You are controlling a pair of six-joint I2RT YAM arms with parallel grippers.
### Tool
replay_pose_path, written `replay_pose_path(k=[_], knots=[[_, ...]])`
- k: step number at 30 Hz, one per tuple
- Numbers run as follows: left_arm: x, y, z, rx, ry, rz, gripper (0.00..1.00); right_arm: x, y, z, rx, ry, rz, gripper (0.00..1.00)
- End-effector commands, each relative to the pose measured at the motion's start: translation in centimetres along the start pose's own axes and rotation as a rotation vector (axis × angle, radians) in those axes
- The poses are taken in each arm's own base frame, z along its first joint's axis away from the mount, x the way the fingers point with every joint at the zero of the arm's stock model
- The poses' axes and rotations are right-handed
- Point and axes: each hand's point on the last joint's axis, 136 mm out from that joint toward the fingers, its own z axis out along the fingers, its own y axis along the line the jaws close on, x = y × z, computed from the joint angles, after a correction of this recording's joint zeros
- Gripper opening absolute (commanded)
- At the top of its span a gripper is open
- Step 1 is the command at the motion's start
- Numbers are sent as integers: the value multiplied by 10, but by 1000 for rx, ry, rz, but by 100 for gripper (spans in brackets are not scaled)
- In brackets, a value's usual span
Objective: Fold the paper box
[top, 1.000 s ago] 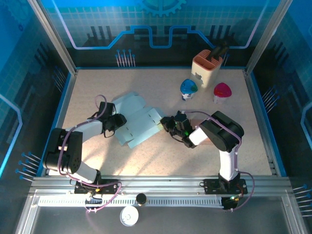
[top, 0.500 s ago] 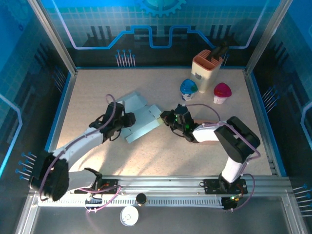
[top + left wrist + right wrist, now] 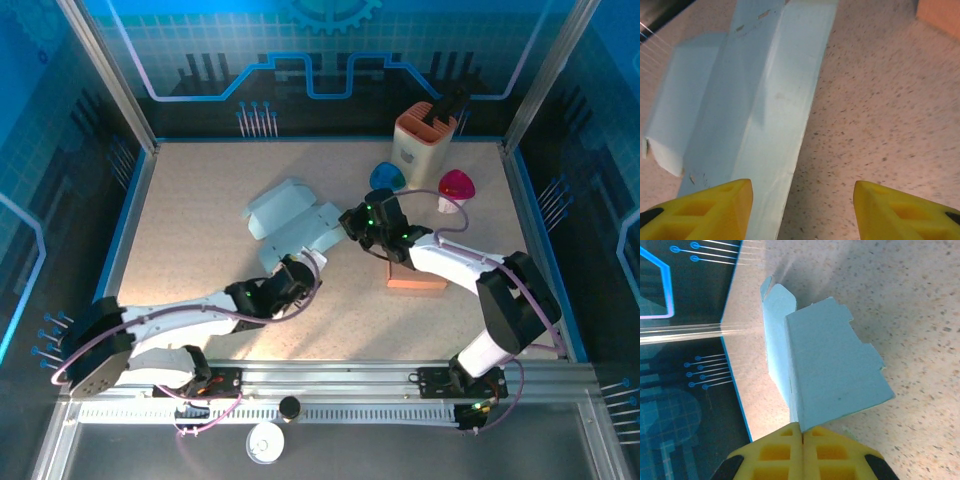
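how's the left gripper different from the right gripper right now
The left gripper has its jaws wide apart; the right gripper has them pressed together. The left gripper holds nothing, the paper box lying just ahead; the right gripper pinches an edge of it. In the top view the left gripper is at the box's near end, the right gripper at its right side. Both have yellow fingers.

Speckled table (image 3: 200,220): pale-blue paper box (image 3: 290,225) centre; orange block (image 3: 415,282) right; beige holder (image 3: 422,140), blue cup (image 3: 385,178), pink cup (image 3: 457,187) far right.
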Motion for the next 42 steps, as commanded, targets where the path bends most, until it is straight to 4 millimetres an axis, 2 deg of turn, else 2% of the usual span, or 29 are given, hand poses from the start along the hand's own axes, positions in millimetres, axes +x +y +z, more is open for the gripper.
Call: replay_pose_path(k=[1,4,9,12,14,16,19,23,25,27,30,33,35,37,42], knots=[[-2,19,11,-190,-5,122,57,-3,8,-14,14,13,-6,0],[-7,28,13,-263,-20,131,57,-6,8,-18,23,9,-6,0],[-9,29,11,-263,-22,133,55,-11,7,-22,17,11,8,0],[-7,27,15,-259,-5,167,50,-11,9,-21,10,24,13,0],[-8,26,17,-264,4,183,43,-10,10,-22,14,26,14,0],[-11,27,17,-272,6,195,26,-11,9,-23,13,24,15,0],[-18,28,14,-265,-6,198,10,-11,12,-25,1,28,11,0],[-29,28,9,-247,-19,198,0,-13,26,-37,-30,21,-20,1],[-35,30,5,-241,-16,194,0,-17,35,-52,-47,-9,-56,25],[-42,30,-1,-217,-13,184,0,-23,45,-75,-56,-58,-110,43],[-52,35,-13,-175,-14,142,0,-27,53,-108,-55,-115,-177,56],[-61,41,-24,-105,-2,78,0,-20,56,-129,-62,-120,-217,58],[-67,44,-29,-73,10,56,0,-11,57,-136,-66,-115,-232,58],[-71,45,-33,-50,24,53,0,0,60,-138,-77,-96,-231,57],[-76,47,-32,-50,87,80,0,22,85,-137,-113,-76,-269,57]])
